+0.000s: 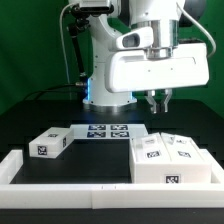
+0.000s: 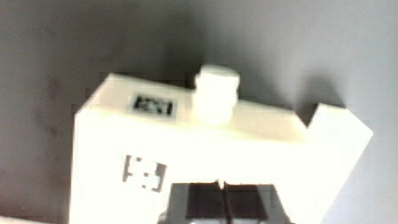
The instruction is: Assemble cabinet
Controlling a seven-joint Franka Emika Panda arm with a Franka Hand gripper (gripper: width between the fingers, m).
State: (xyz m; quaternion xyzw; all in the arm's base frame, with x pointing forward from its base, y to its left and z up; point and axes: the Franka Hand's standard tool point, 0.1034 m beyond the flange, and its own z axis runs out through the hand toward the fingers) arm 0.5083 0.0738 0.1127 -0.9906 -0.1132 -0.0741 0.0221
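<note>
The cabinet's big white box (image 1: pixel 170 160) lies on the black table at the exterior view's right, with several square tags on top. A smaller white block (image 1: pixel 50 143) with tags lies apart at the exterior view's left. My gripper (image 1: pixel 157 101) hangs in the air above the far edge of the big box, without touching it. In the wrist view the box (image 2: pixel 196 140) fills the lower middle of the picture, with a short white peg (image 2: pixel 217 88) standing on its edge and a tag (image 2: pixel 153 103) beside the peg. The gripper (image 2: pixel 221 190) has its dark fingers pressed together and holds nothing.
The marker board (image 1: pixel 105 131) lies flat between the block and the box, near the robot's base. A low white border rail (image 1: pixel 70 187) runs along the table's front and turns up the left side. A green backdrop stands behind.
</note>
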